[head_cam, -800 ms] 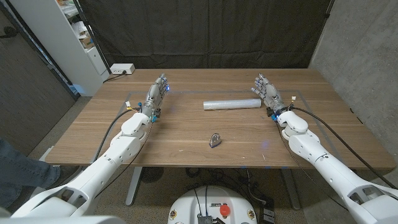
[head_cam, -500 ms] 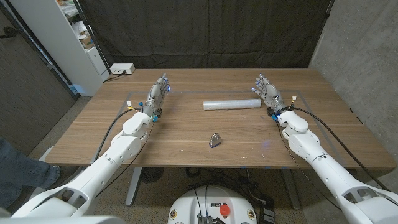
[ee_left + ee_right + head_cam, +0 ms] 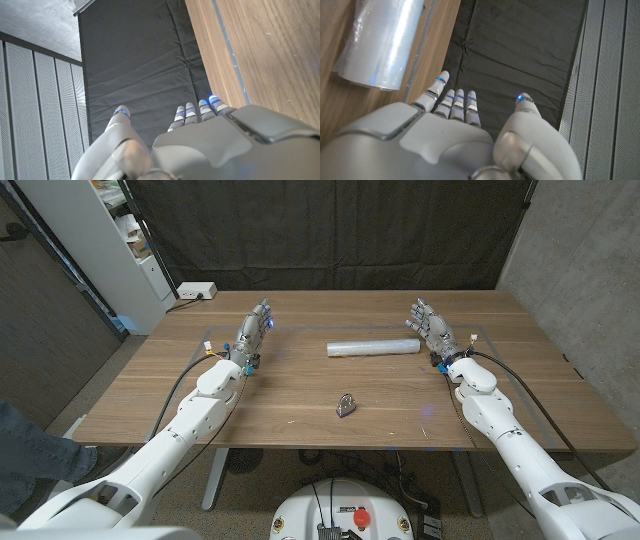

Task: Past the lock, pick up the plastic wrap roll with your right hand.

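Nothing of the pickup is done yet, as far as the frames show. The clear plastic wrap roll [image 3: 373,347], a long shiny cylinder, lies on its side on the brown wooden table [image 3: 300,395], just beside the fingers of the right hand [image 3: 429,330] and apart from them; in the right wrist view the roll's end [image 3: 385,45] sits close by those fingertips [image 3: 440,80] with bare wood between. The right hand holds nothing, its fingers extended and a little apart, thumb held off to one side. The left hand [image 3: 253,332] is well apart from the roll on the other side, also holding nothing, its fingers [image 3: 192,111] extended side by side with the thumb apart from them. The small metal lock [image 3: 346,406] lies on the wood nearer the robot than either set of fingers, between the two arms, and the roll sits beyond it, as the task says.

What is left, by my judgement, is the whole job: bring the right hand across to the roll's near end, close the fingers round the cylinder, and lift it.

Against the earlier head pictures, almost nothing differs. Roll and lock lie where they lay, the left hand has not moved, and the right arm has shifted only slightly, if at all, with its fingers as open as before.
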Tool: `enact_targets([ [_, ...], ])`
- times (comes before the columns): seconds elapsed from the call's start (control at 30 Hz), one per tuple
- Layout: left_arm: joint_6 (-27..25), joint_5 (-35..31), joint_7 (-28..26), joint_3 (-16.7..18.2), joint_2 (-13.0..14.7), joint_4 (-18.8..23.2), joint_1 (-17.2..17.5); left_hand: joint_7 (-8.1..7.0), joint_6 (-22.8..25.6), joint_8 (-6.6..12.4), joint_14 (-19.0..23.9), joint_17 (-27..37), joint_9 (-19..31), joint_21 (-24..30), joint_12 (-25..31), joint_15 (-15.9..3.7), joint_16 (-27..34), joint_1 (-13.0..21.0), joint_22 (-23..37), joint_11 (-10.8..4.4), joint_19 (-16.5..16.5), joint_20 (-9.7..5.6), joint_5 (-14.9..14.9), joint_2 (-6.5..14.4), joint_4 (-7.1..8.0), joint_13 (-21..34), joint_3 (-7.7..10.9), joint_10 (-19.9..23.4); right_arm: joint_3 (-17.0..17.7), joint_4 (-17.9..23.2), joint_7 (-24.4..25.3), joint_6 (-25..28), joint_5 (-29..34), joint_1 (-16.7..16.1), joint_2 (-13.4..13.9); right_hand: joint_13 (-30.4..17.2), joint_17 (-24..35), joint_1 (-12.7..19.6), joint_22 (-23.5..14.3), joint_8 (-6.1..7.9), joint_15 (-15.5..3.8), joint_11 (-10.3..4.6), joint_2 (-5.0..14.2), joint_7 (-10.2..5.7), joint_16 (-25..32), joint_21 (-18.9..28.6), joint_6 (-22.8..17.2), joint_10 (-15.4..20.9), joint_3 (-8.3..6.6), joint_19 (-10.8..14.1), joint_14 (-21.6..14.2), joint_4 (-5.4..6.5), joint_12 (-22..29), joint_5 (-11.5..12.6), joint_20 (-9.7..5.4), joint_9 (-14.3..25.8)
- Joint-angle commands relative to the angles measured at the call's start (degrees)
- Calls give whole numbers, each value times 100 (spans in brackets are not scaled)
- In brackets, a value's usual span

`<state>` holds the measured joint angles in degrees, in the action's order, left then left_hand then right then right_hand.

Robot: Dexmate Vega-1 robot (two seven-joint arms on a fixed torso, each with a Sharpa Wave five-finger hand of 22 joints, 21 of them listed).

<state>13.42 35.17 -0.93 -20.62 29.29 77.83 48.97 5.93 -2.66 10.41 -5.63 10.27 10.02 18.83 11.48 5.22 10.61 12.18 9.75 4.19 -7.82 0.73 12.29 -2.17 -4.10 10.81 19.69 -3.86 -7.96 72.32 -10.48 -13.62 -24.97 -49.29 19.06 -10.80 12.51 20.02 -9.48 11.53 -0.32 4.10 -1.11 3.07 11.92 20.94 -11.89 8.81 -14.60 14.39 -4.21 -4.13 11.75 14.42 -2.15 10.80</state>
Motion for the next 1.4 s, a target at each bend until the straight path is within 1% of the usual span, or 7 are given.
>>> enact_targets([
  [0.03, -90, -44, -50, 44, 79, 163, 65, 14, -28, 23, -53, 17, 16, -8, 19, -21, 11, 29, 21, 11, -59, 0, 30, 35, -5, 25, 36, -39, 183, 32, -207, -169, 269, -2, -116, -12, 5, 56, -9, 18, -5, -22, 40, -40, 32, -12, 26, 58, -38, 63, -62, -2, 10, 34, 1, 30],
  [0.2, -138, -45, -77, 64, 121, 239, 119, 18, -28, 24, -57, 18, 16, -24, 17, -15, 11, 27, 22, 1, -69, 13, 30, 45, -5, 25, 36, -48, 187, -6, -277, -285, 301, 12, -120, -14, -2, 69, -9, -2, -12, -55, 49, -67, 31, -32, 72, 25, -45, 80, -72, -14, -8, 39, 6, 31],
  [0.43, -160, -59, -116, 84, 158, 333, 181, 15, -25, 25, -60, 18, 17, -43, 20, -15, 13, 26, 23, -6, -73, 27, 30, 58, -6, 25, 37, -46, 117, 3, -369, -454, 424, 28, -52, -17, -6, 79, -9, 4, -5, -12, 63, -41, 30, -61, 57, -15, -53, 75, -76, -21, -27, 44, 11, 32],
  [0.57, -187, -105, -224, 101, 184, 416, 242, 14, -24, 26, -56, 19, 17, -49, 22, -20, 15, 25, 24, -9, -68, 28, 29, 64, -7, 24, 37, -43, 92, -80, -504, -629, 420, 66, -22, -19, -9, 93, -9, 0, -11, -44, 74, -45, 30, -68, 66, -27, -61, 97, -82, -30, -31, 49, 11, 33],
  [0.77, -213, -59, -220, 136, 220, 500, 329, 10, -19, 28, -50, 19, 17, -59, 27, -21, 19, 24, 25, -14, -58, 36, 29, 76, -7, 24, 37, -34, 97, -133, -596, -802, 374, 54, -13, -23, -34, 197, -6, 6, -65, -70, 58, -84, 43, -72, 53, 5, -88, 227, -155, -110, -20, 71, 6, 34],
  [1.03, -197, -69, -237, 149, 246, 611, 407, 4, -16, 29, -46, 19, 18, -81, 34, -27, 22, 23, 26, -52, -52, 41, 27, 93, -9, 24, 38, -22, 31, -88, -534, -1030, 515, -8, 77, -28, -53, 293, -4, 20, -88, -103, 46, -124, 54, -88, 15, 53, -115, 328, -224, -181, -6, 94, -24, 35],
  [1.4, -286, -115, -337, 186, 342, 852, 495, -2, -9, 31, -27, 19, 18, -102, 39, -46, 30, 23, 28, -41, -38, 49, 26, 113, -13, 25, 39, -13, -181, -24, -143, -1444, 986, -59, 281, -31, -74, 447, -1, 19, -111, -142, 14, -141, 42, -135, 18, 54, -154, 375, -241, -290, -12, 130, -36, 36],
])
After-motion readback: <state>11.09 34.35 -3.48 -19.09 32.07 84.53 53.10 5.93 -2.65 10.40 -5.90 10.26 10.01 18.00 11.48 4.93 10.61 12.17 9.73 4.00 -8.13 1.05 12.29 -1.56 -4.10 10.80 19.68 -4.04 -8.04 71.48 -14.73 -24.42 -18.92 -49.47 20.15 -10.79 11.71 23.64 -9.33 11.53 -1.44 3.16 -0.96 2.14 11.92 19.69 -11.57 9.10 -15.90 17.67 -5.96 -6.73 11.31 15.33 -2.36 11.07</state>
